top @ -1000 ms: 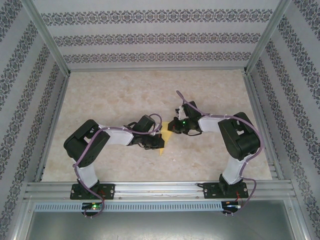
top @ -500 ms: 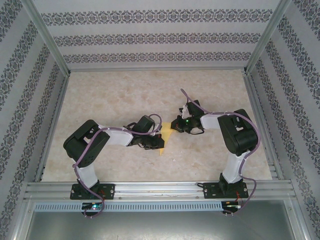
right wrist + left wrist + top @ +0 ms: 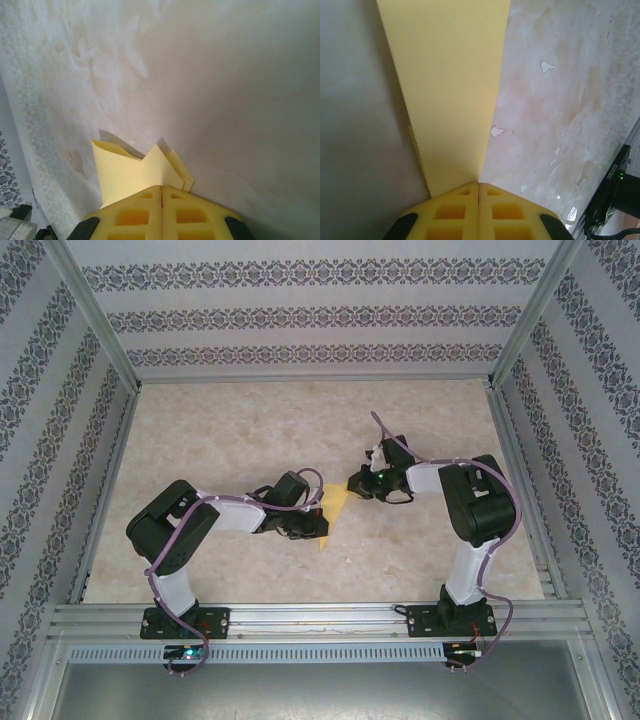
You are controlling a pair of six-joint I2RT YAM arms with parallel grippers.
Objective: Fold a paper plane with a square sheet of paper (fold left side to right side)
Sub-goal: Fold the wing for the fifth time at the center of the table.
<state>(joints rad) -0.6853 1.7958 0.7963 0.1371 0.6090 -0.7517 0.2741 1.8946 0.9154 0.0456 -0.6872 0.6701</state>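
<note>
The yellow sheet of paper [image 3: 336, 508], folded into a narrow creased shape, lies between my two grippers in the middle of the table. My left gripper [image 3: 322, 524] is shut at its near end. In the left wrist view the paper [image 3: 450, 90] runs as a long strip away from the closed left gripper [image 3: 479, 184]. My right gripper [image 3: 353, 485] is shut at the far end. In the right wrist view the folded layers of paper [image 3: 127, 172] fan out from the closed right gripper [image 3: 162, 187] and cast a shadow on the table.
The marble-patterned tabletop [image 3: 230, 430] is fenced by aluminium rails [image 3: 320, 615] and patterned walls. A black arm base with a green light [image 3: 617, 197] shows at the lower right of the left wrist view. Open table lies behind and to both sides.
My right gripper has shifted a little back and to the right, and its arm has drawn in. The left arm has stayed put.
</note>
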